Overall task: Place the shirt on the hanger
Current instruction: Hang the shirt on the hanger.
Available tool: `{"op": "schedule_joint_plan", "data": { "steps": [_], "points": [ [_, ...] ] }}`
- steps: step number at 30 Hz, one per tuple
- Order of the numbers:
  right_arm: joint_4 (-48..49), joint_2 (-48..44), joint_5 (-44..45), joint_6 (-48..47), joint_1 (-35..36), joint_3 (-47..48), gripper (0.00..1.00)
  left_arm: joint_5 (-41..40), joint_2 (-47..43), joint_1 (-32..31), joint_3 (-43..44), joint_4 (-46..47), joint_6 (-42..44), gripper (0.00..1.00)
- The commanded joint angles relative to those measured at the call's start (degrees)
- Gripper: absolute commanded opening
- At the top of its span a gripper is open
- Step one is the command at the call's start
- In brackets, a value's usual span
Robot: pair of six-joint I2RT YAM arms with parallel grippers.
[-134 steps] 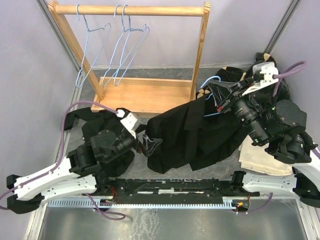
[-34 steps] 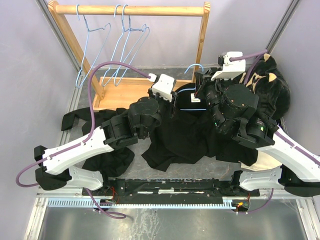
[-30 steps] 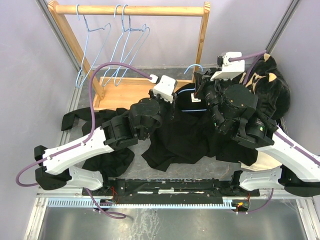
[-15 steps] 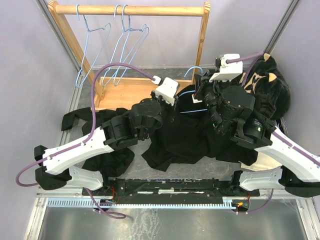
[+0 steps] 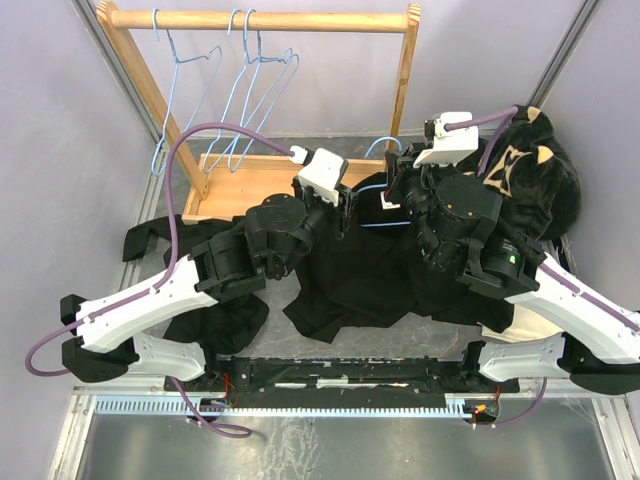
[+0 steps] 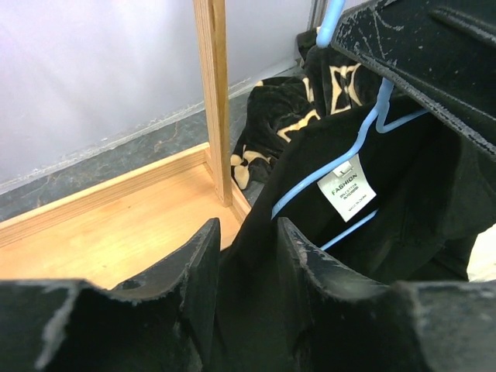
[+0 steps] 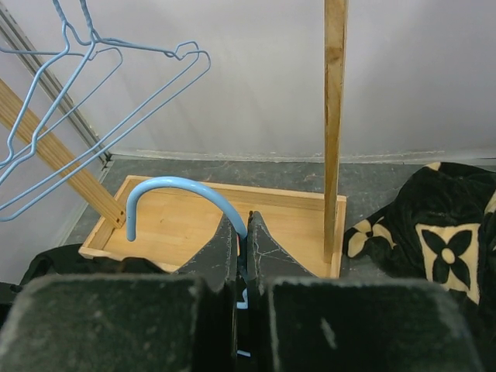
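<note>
Shirt (image 5: 365,270) bunched at frame centre, right fingers (image 7: 218,249) clamped on hanger (image 7: 182,182) neck, left fingers (image 6: 194,271) parted around shirt cloth, grip impossible to tell.

Left end effector (image 6: 246,232) ajar, right (image 7: 241,225) closed

black shirt (image 5: 365,280), light-blue hanger (image 7: 178,182), tan-flowered black garment (image 7: 446,256)

I see clear passage over the wooden rack's (image 5: 262,20) tray (image 5: 255,190), between its posts. The right post (image 7: 335,116) stands close behind the hanger (image 7: 180,182) hook, so it's tight there. Spare hangers (image 5: 240,100) crowd the rack's left half. A plush garment (image 5: 520,165) fills the corner right of it.
</note>
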Motion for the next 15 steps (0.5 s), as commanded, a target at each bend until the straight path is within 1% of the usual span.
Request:
{"op": "schedule_joint_plan", "data": {
  "steps": [1,4,8,12,13,15],
  "points": [
    [2.46,-1.13,0.48,0.03,0.03,-0.03,0.0,-0.7,-1.96,0.03,1.57,1.65,-1.44,0.37],
    [2.41,-0.86,0.48,0.11,0.03,-0.05,0.0,-0.68,-2.17,0.04,1.28,1.3,-1.64,0.29],
    [2.41,-0.63,0.24,0.42,0.03,-0.06,0.0,-0.27,-2.49,0.02,0.58,1.3,-1.9,0.28],
    [2.32,-0.68,0.21,0.45,0.04,-0.05,0.0,0.4,-2.95,0.03,-0.58,2.21,-2.72,0.48],
    [2.32,-0.68,0.14,0.46,0.07,-0.05,0.0,0.59,-3.08,-0.01,-0.95,2.64,-2.78,0.5],
    [2.22,-0.76,0.04,0.47,0.03,-0.05,0.0,0.73,-3.28,0.06,-1.52,3.25,-2.77,0.51]
  ]
}}
